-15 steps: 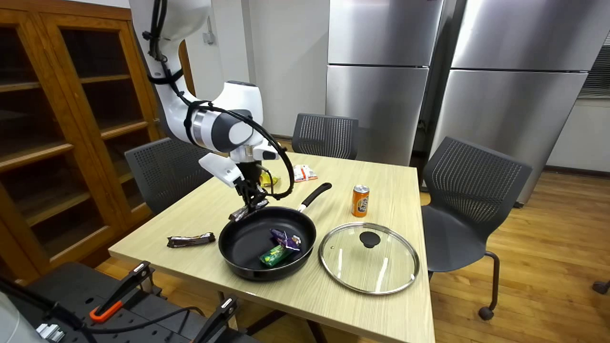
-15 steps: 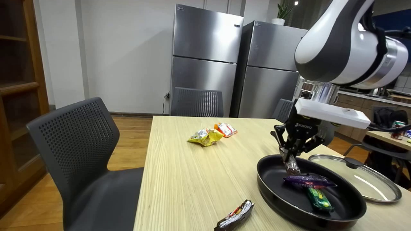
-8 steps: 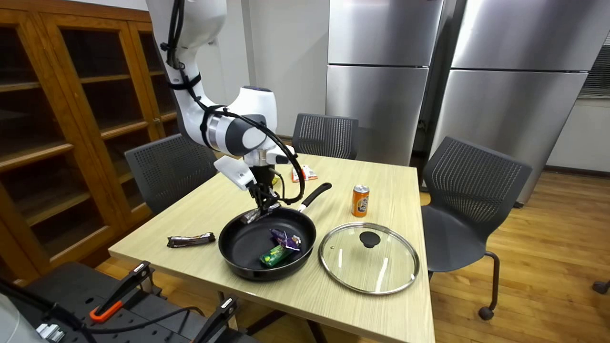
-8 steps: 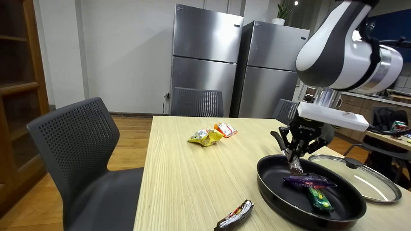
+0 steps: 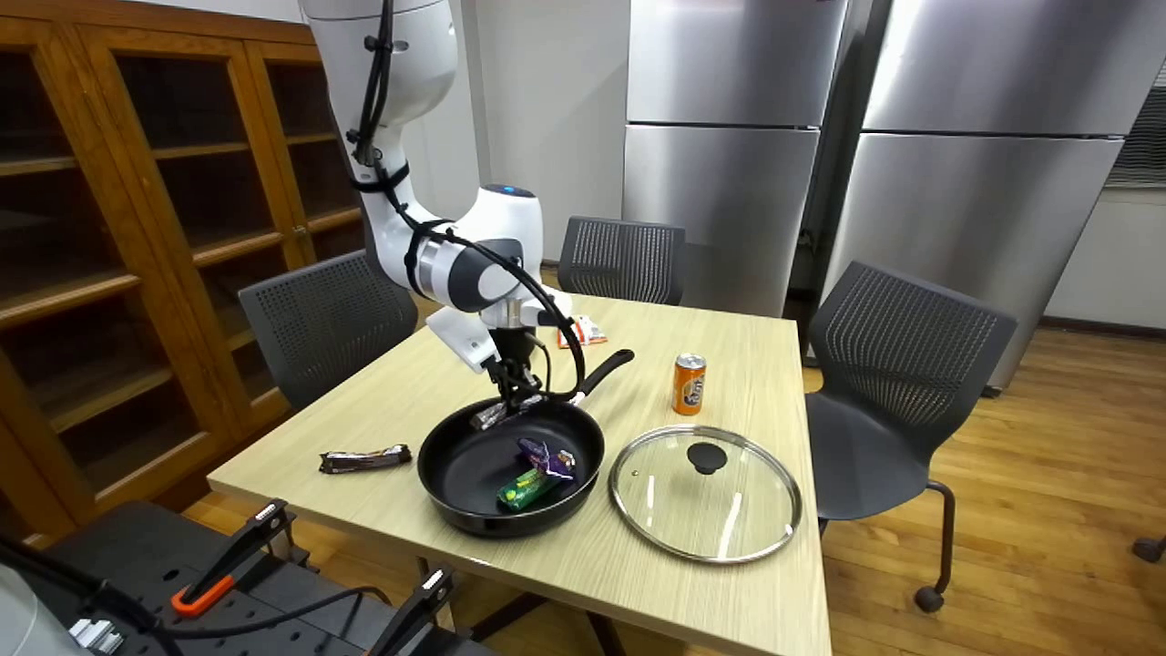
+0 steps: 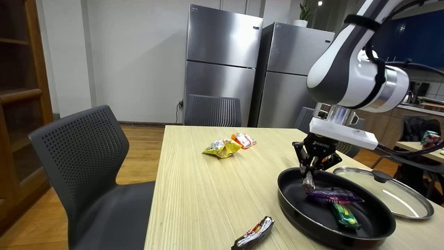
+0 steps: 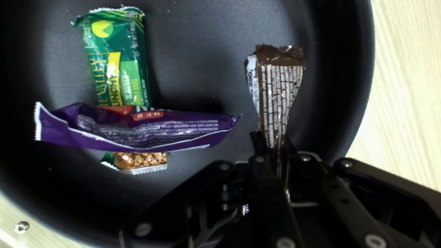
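Brown wrapper (image 7: pixel 277 94) in the grip of the hand (image 7: pixel 274 143), one end past its fingertips (image 7: pixel 257 142)

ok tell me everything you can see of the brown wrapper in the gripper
The brown wrapper looks like shiny plastic, with fine pale print on one face and a crimped, jagged free end. It is pinched narrow where the gripper holds it and flares towards that end. It is over the pan; whether the two touch I cannot tell.
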`<state>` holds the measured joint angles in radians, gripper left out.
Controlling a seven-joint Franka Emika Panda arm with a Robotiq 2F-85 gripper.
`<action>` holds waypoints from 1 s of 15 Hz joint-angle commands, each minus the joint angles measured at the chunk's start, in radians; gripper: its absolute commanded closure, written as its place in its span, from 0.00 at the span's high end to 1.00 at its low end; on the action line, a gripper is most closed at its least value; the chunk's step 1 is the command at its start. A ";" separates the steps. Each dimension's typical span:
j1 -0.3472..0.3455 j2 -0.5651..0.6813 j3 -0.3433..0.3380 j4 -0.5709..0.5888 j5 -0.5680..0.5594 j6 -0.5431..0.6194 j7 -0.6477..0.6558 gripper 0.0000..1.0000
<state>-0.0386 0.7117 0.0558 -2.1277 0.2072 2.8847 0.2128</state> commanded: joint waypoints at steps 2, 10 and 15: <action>-0.042 0.059 0.045 0.073 0.034 -0.048 -0.033 0.03; -0.017 0.008 0.049 0.009 0.024 -0.014 -0.030 0.74; 0.033 -0.055 0.055 -0.049 0.008 -0.001 -0.027 1.00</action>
<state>-0.0321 0.7363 0.1034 -2.1029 0.2136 2.8767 0.2070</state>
